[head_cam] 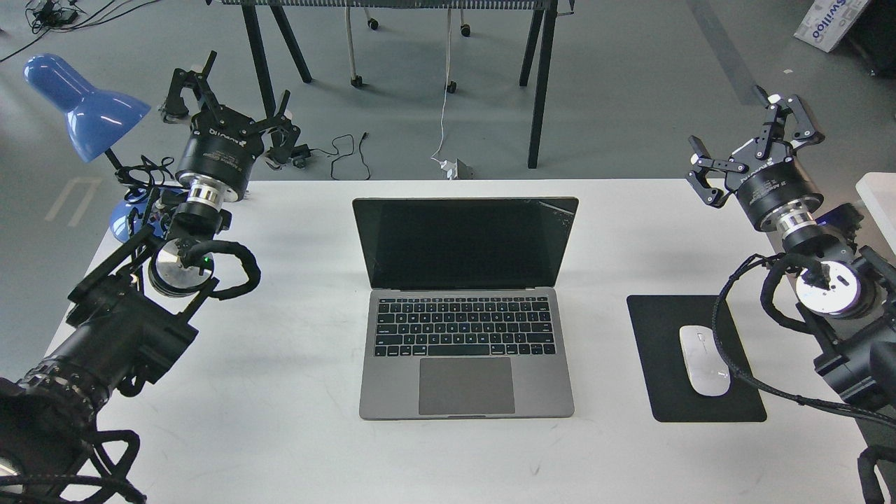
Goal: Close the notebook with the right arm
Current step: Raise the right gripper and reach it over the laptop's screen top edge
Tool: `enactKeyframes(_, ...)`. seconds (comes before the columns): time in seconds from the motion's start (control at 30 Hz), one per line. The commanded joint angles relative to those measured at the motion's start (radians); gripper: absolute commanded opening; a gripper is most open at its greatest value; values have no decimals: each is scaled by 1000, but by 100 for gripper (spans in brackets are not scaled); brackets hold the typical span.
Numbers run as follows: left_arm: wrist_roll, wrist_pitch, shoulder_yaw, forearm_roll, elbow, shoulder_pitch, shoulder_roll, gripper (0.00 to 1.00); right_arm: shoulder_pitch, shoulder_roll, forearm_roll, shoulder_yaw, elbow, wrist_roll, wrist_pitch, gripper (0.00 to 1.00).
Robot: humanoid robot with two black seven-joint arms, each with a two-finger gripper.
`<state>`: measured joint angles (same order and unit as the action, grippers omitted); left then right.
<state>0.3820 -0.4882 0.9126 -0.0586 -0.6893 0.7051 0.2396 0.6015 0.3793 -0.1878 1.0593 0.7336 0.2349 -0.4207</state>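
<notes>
Notebook [465,308] sits mid-table, open, lid raised near upright with the black screen facing the near edge. Keyboard and trackpad lie flat toward the near side; hinge runs left-right along the far edge of the base. Long axis of the base: left to right, square to the white table [294,434] edges. Opening faces near.

Right gripper [752,143] hangs at the far right, above the table's far-right corner, well apart from the notebook. Jaws spread wide, nothing held. Left gripper [234,105] at the far left, by the blue lamp [84,105], jaws also spread wide and empty.

Black mouse pad [658,357] with a white mouse [703,360] lies to the right of the notebook, between it and the right arm [826,280].

Task judged not yet begun: lid fully up, no contact.

Risks from here:
- Right arm must sweep left over the mouse; a low path or the trailing cable loop could snag or knock it.
- A push low on the lid, near the hinge, would likely slide the whole notebook toward the near edge rather than fold it.
- A push on the right corner only could twist the notebook round on the smooth table.
- A finger tip on the screen face could mark the glass; faint streaks already show at its top-right corner.
- Fast closing could slam lid on keys.
</notes>
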Motion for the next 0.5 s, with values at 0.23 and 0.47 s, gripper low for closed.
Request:
enactKeyframes(0.23, -2, 0, 0, 2, 1, -1, -2, 100, 41, -28, -7, -22, -3, 1, 14, 100)
enactKeyframes(0.47, 0, 0, 0, 2, 1, -2, 0, 100, 201, -131, -5, -87, -195, 3, 20, 100)
